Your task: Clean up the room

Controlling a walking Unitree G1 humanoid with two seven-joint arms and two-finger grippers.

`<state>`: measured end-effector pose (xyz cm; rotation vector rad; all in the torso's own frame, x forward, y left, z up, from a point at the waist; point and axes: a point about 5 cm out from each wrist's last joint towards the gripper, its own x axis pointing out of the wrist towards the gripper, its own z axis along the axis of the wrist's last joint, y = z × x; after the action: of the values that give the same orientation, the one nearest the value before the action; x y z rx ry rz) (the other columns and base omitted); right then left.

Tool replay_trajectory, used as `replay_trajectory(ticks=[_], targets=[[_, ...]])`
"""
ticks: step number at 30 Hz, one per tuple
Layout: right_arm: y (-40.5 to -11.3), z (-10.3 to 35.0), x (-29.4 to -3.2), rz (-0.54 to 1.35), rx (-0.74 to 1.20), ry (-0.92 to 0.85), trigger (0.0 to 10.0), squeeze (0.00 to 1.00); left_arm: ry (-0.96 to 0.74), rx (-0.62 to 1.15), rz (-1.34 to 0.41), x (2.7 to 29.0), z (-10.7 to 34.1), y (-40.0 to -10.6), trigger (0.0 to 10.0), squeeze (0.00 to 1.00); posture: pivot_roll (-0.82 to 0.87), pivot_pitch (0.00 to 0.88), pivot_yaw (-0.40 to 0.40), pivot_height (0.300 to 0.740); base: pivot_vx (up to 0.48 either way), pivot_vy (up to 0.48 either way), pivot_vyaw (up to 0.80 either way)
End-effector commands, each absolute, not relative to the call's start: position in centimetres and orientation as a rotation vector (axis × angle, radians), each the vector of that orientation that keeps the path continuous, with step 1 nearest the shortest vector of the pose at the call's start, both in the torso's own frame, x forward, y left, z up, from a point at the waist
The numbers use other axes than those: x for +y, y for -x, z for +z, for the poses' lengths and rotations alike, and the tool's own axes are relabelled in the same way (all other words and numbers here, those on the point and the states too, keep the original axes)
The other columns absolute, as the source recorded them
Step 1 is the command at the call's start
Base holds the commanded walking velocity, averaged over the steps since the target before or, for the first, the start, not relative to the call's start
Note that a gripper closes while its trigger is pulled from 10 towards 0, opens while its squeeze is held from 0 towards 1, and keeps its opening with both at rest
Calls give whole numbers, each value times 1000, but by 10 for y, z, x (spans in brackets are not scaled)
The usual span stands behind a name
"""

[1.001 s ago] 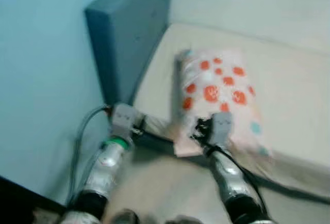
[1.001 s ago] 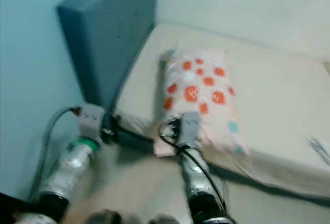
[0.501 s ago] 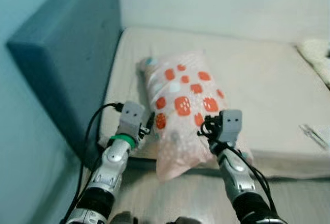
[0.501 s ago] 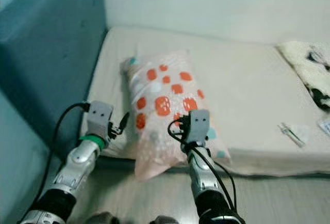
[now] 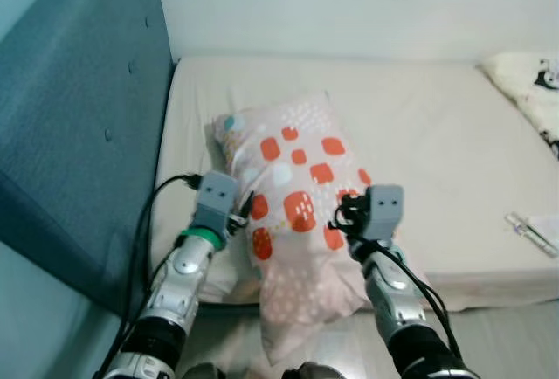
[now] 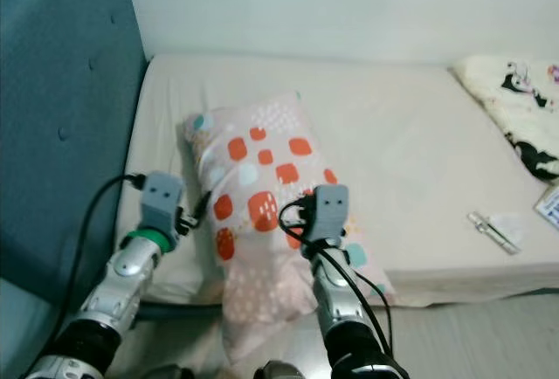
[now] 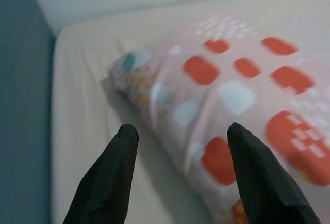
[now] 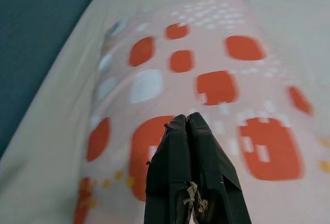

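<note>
Pillow [image 5: 297, 196], pink w/ orange, white & teal spots, lies on the cream bed [image 5: 419, 143], nearer the blue headboard [image 5: 79, 134] side. Its near end hangs over the front edge of the bed, down toward the floor.

Left gripper [image 7: 180, 131] sits just beside the pillow's left side, low by the bed edge. Its two black fingers [image 7: 111, 177] are spread wide apart. One finger is over the bare sheet, the other over the pillow's side. Can't tell if they touch the cloth; nothing sits between them but pillow edge & sheet.

Right gripper [image 8: 186, 123] is over the top of the pillow, near its right side & the front half. Its fingers [image 8: 172, 167] are pressed tight together, tips side by side, no cloth seen between them. It points along the pillow toward the far end.

Both silver arms reach in from the bottom, one on each side of the pillow, w/ black cables looping off the wrists.

Far right on the bed: a white blanket w/ black marks [image 6: 515, 108] at the corner, and a small wrapped thing [image 6: 493, 229] near the front edge, well apart from the pillow.
</note>
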<state>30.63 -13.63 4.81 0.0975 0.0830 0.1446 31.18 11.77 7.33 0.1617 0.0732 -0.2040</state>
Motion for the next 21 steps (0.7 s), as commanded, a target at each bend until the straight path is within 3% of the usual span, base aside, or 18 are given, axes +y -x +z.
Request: replay_trajectory(ticks=[1,17,21], targets=[[-301,40,-143,119,113,-95,10000,0,-161,103,-221,113,66,-307,10000,0,-27,0,-3,740,0,0,0],[-298,37,-140,135,119,-77,10000,0,-163,123,-212,115,63,-306,10000,0,-27,0,-2,695,0,0,0],[-299,42,-138,161,91,-19,10000,0,-107,224,-177,122,50,-304,10000,0,-32,0,3,675,0,0,0]])
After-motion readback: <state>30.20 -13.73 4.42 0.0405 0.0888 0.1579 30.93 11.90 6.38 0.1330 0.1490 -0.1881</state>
